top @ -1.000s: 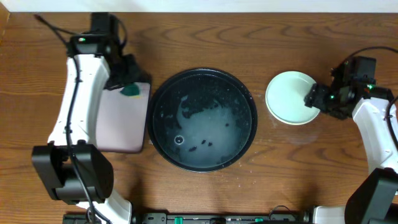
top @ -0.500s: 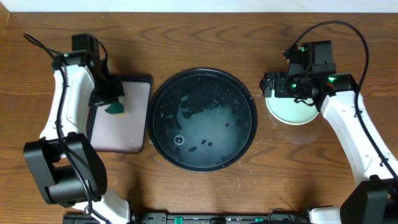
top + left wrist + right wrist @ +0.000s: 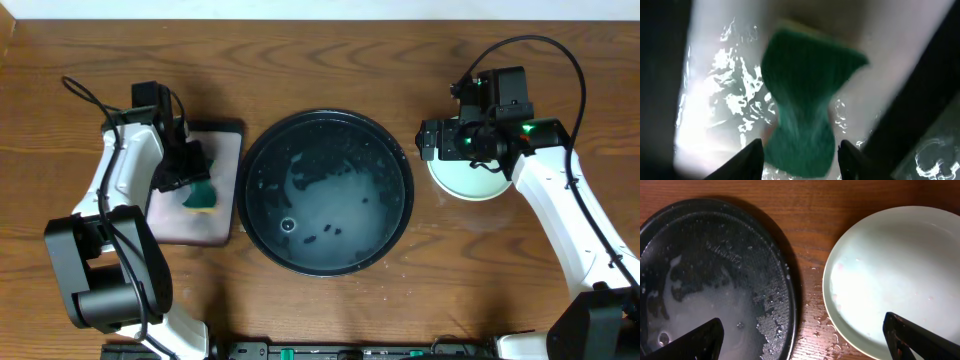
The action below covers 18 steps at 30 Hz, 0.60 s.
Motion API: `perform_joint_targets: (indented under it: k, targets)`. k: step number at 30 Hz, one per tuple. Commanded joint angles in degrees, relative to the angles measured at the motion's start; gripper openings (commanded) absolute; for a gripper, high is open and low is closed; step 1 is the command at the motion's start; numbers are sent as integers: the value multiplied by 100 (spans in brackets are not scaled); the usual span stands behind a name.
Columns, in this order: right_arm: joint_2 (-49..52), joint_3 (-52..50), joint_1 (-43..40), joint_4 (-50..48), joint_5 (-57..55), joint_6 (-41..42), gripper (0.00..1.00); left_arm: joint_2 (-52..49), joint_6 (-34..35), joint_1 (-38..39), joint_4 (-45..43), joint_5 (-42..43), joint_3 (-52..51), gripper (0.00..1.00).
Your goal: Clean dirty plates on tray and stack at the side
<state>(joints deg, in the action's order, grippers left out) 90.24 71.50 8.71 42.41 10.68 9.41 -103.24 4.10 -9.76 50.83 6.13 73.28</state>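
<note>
The round black tray (image 3: 328,190) sits mid-table, holding only water, suds and dark specks; its rim (image 3: 790,295) shows in the right wrist view. A pale mint plate (image 3: 470,178) rests on the wood to its right, wet inside (image 3: 895,275). I cannot tell whether others lie under it. My right gripper (image 3: 440,142) hangs open above the gap between tray and plate (image 3: 801,330), holding nothing. My left gripper (image 3: 190,175) stands open over a green sponge (image 3: 800,105), which lies between its fingertips (image 3: 799,150).
The sponge (image 3: 201,194) lies on a rectangular black-rimmed tray with a pale pink, wet inside (image 3: 190,225), left of the round tray. Water drops dot the wood between the round tray and the plate (image 3: 815,320). Cables arc above both arms.
My left gripper moved toward the table's front and down toward the pink tray, opened and let go of the sponge. My right arm swung from the plate's right side to its far left and opened wider.
</note>
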Motion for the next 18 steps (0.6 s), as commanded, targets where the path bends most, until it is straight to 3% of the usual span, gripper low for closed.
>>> perform_joint_targets:
  k: [1, 5, 6, 7, 12, 18]
  targets:
    - [-107, 149, 44, 17, -31, -164, 99, 155, 111, -31, 385, 435, 656, 49]
    - [-155, 824, 33, 431, -101, -664, 99, 490, 114, -28, 839, 507, 1244, 50]
    - [-166, 1097, 26, 584, -210, -671, 99, 614, 109, -28, 850, 503, 1281, 60]
    - [-166, 1386, 22, 732, -323, -671, 99, 743, 107, -31, 850, 498, 1279, 76]
    - [-203, 2581, 24, 1198, -483, -669, 99, 1104, 107, -31, 850, 498, 1279, 77]
    - [-409, 2964, 39, 1325, -415, -667, 99, 1108, 107, -31, 850, 498, 1276, 77]
